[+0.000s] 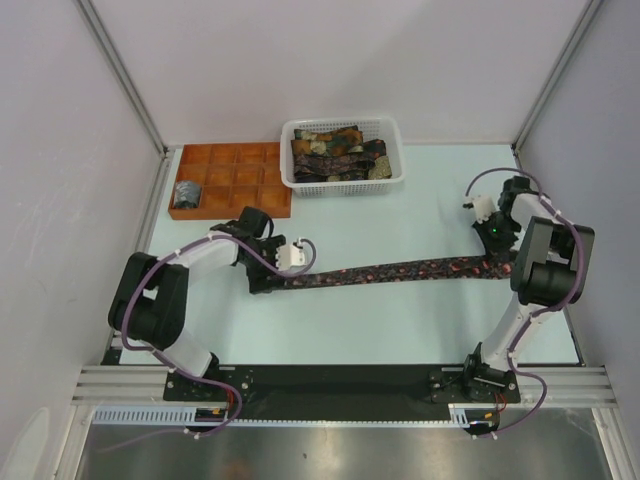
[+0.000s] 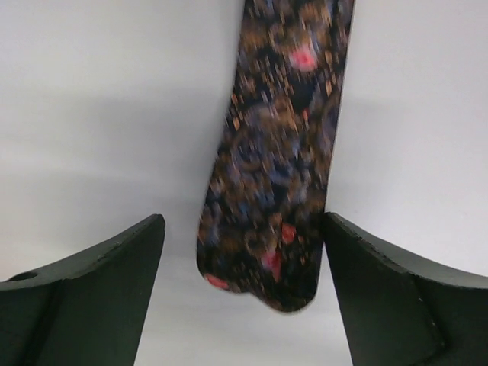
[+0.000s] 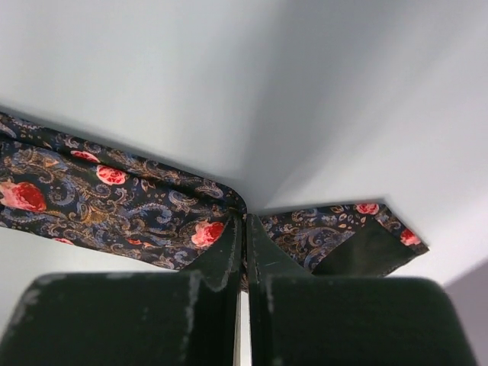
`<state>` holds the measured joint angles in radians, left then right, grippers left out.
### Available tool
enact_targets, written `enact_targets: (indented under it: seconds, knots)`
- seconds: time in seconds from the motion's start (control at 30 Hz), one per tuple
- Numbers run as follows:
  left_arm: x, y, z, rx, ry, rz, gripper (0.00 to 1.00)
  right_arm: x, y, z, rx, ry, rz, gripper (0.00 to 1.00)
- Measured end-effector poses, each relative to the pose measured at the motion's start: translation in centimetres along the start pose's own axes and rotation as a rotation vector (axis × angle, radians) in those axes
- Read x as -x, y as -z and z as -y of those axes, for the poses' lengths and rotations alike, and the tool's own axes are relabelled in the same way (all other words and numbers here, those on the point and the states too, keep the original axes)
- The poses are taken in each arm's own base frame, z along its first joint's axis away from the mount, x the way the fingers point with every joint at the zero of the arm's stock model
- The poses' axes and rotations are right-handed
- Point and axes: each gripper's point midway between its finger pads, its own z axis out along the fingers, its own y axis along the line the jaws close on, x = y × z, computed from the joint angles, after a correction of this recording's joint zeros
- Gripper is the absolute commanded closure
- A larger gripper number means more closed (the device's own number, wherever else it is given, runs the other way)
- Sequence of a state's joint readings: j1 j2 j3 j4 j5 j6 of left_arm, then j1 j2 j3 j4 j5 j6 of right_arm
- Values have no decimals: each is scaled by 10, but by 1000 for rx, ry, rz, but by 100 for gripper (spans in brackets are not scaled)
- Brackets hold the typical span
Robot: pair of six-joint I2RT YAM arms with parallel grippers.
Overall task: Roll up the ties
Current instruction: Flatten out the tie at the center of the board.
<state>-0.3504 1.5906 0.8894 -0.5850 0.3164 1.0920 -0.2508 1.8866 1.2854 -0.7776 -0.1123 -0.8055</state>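
Note:
A dark tie [image 1: 390, 271] with pink-red roses lies stretched across the table from left to right. My left gripper [image 1: 264, 282] is open over its narrow left end. In the left wrist view the tie's end [image 2: 274, 175] lies between the open fingers [image 2: 381, 290], close to the right one, and my gripper [image 2: 244, 255] does not hold it. My right gripper [image 1: 498, 262] is at the wide right end. In the right wrist view it [image 3: 245, 223] is shut on a fold of the tie [image 3: 107, 194], and the pointed end [image 3: 343, 232] lies to the right.
A white mesh basket [image 1: 345, 184] with several green-gold-brown ties [image 1: 335, 152] stands at the back middle. An orange compartment tray [image 1: 250, 176] stands at the back left, with a rolled tie [image 1: 187, 193] in one near-left compartment. Walls close the table on three sides.

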Motion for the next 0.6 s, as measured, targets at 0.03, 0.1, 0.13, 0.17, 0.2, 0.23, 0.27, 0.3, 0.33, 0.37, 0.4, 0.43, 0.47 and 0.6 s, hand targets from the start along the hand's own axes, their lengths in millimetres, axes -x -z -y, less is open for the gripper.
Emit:
enact_targets:
  seconds: [0.03,0.1,0.13,0.17,0.2,0.23,0.27,0.3,0.33,0.37,0.4,0.43,0.47,0.6]
  knots:
    - [4,-1,-4,9,-8,5,11,-5,1,9,-14,-14,0,79]
    - [10,-3,-8,22,-28,16,13,-18,4,21,-31,-38,-14,50]
    - [12,-4,-7,21,-33,18,13,-22,6,23,-30,-51,-19,46]
    - [13,-4,-6,16,-35,21,12,-24,9,24,-25,-48,-25,40]
    - [14,-4,-4,9,-35,23,12,-22,12,24,-16,-43,-22,39]
    - [14,-4,-3,4,-32,24,12,-17,16,23,-7,-37,-11,38]
    - [14,-2,-2,1,-23,30,12,-11,21,23,-5,-29,3,38]
    - [14,2,-2,4,-14,38,12,-3,26,21,-2,-20,23,39]
    - [15,7,-3,17,-7,48,12,5,33,19,2,-11,40,39]
    - [16,13,-5,30,-1,59,13,14,40,14,11,-1,64,40]
    - [19,21,-8,50,3,80,14,25,49,9,21,10,92,41]
    - [22,29,-11,73,4,104,16,34,55,3,29,19,115,42]
    - [27,37,-13,95,4,131,18,47,63,-6,46,26,149,44]
    - [44,55,-17,134,13,217,38,95,82,-59,158,62,260,52]
